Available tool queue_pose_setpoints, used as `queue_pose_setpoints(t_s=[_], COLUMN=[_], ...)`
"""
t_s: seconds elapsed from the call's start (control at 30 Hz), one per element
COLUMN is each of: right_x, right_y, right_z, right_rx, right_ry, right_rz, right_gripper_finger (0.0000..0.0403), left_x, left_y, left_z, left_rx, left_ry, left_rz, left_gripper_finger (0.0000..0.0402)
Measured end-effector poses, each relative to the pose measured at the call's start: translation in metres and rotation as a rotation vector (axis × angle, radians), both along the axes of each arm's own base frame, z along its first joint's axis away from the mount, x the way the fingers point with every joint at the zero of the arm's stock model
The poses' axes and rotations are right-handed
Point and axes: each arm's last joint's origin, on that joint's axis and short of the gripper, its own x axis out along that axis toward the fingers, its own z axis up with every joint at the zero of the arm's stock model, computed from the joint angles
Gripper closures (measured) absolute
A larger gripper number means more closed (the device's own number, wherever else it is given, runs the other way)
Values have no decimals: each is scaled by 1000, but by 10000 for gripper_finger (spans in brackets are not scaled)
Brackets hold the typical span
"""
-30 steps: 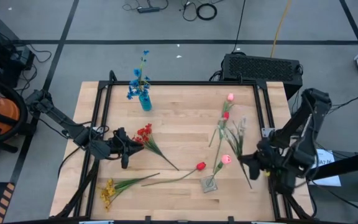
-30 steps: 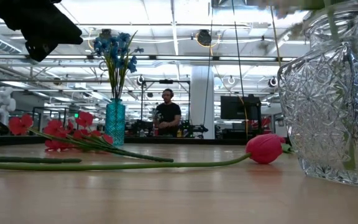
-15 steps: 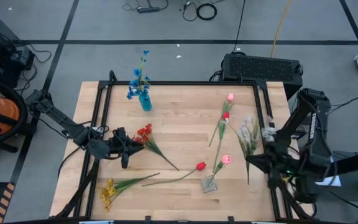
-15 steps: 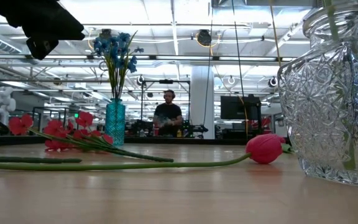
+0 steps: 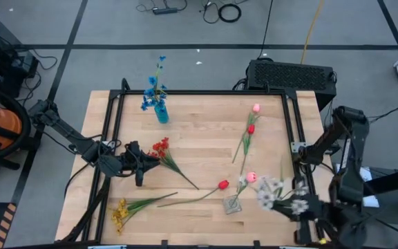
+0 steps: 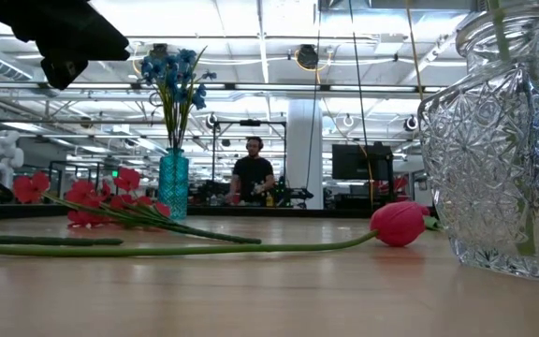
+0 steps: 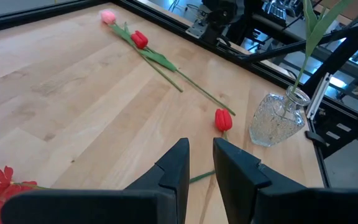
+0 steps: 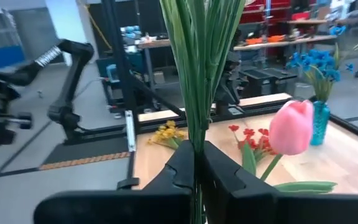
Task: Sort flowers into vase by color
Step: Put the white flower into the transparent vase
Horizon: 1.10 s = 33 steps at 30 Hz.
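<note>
White blossoms (image 5: pixel 280 194) hang clamped by their stems in your right gripper's (image 8: pixel 194 163) fingers, just beside the glass vase (image 5: pixel 233 205) on the bench (image 5: pixel 199 131). Swinging stems could topple it. Left gripper (image 7: pixel 200 162) waits, fingers slightly parted, empty.

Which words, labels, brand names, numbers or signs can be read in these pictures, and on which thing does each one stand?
None can be read.
Teal vase, clear glass vase, table: no text shows on them.
Small green sign in the room behind, low view: too small to read.
</note>
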Motion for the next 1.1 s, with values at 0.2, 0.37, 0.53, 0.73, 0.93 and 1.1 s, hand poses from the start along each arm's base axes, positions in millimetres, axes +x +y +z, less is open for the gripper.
queue_pose_setpoints(t_s=[0.2,0.37,0.53,0.73,0.93,1.1], right_x=[16,28,57,96,118,117], right_y=[8,12,16,14,6,-2], right_z=[-15,-18,-27,-27,-36,-51], right_rx=[78,112,113,85,67,56], right_ry=[21,11,11,-9,-103,-211], right_rz=[-25,-49,-80,-44,-6,-26], right_gripper_finger=[401,401,402,402,403,403], left_x=[0,0,0,0,0,0], left_y=[0,0,0,0,0,-1], left_z=[0,0,0,0,0,0], left_rx=[1,4,9,19,94,93], left_ry=[-2,-2,-1,1,12,18], left_rz=[4,2,0,-3,-32,-58], left_gripper_finger=[324,324,324,324,324,324])
